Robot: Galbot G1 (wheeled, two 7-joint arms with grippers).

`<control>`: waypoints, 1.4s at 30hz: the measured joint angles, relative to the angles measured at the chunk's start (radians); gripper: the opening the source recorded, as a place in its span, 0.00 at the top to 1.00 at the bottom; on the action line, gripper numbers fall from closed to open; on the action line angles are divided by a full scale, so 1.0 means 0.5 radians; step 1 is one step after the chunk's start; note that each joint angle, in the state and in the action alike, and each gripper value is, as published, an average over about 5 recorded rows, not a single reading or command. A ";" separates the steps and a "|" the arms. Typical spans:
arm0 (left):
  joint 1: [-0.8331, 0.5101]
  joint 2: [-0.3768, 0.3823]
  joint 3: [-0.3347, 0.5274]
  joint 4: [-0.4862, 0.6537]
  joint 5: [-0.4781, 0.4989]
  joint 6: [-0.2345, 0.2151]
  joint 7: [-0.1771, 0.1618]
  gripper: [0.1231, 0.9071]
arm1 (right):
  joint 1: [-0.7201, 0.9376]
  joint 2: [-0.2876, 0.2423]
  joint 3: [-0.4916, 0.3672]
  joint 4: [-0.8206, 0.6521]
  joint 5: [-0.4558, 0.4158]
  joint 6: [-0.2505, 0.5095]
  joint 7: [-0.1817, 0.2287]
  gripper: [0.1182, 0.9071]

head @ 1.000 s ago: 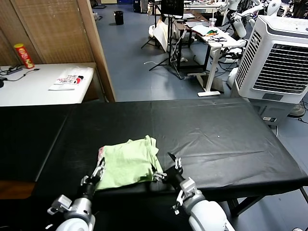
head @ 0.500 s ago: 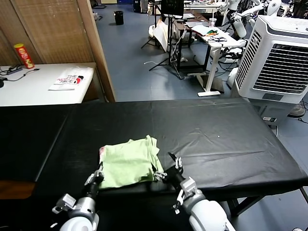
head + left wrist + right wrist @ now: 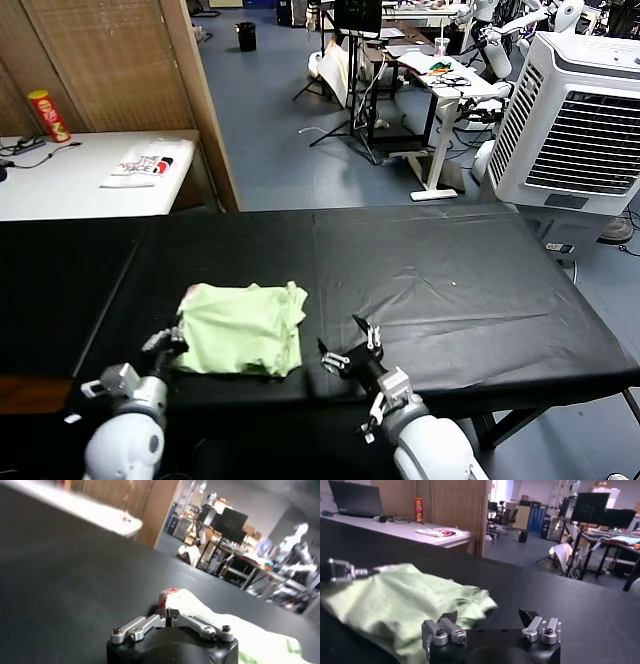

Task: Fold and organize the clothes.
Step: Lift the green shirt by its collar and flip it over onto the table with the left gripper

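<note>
Black tablecloth (image 3: pixel 450 300) carrying 1 garment only: pale lime-green shirt (image 3: pixel 240 328), bunched into a rough folded bundle near the front edge, left of the table's middle. Nearest, at that front edge, left gripper (image 3: pixel 168 343) pinched together on the middle of the shirt's left edge, and a red-pink patch shows just beyond the fingers in the left wrist view (image 3: pixel 169 611). Right gripper (image 3: pixel 348 350) also at the front edge, just right of the bundle, fingers spread apart and holding nothing, not touching the cloth. Bundle's long axis running left to right along the front edge, so the free right end lying toward the open right gripper, the nearer tool for that end. Probably a fold or drag in hand, right corner yet to be caught. Farther off, beyond the left end, white side table (image 3: pixel 60 185) with printed white item (image 3: pixel 145 165).
</note>
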 joint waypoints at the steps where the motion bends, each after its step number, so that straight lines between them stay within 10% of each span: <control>1: -0.001 0.051 -0.009 -0.007 0.023 0.009 -0.004 0.98 | -0.004 0.005 0.007 0.001 0.000 0.000 0.000 0.14; 22: 0.132 0.804 -0.298 -0.210 0.363 0.103 -0.081 0.98 | -0.052 0.064 0.049 -0.006 -0.019 0.014 0.006 0.14; 42: 0.026 0.428 0.217 -0.558 0.275 0.217 -0.210 0.98 | -0.199 0.072 0.162 0.030 -0.069 0.028 0.005 0.14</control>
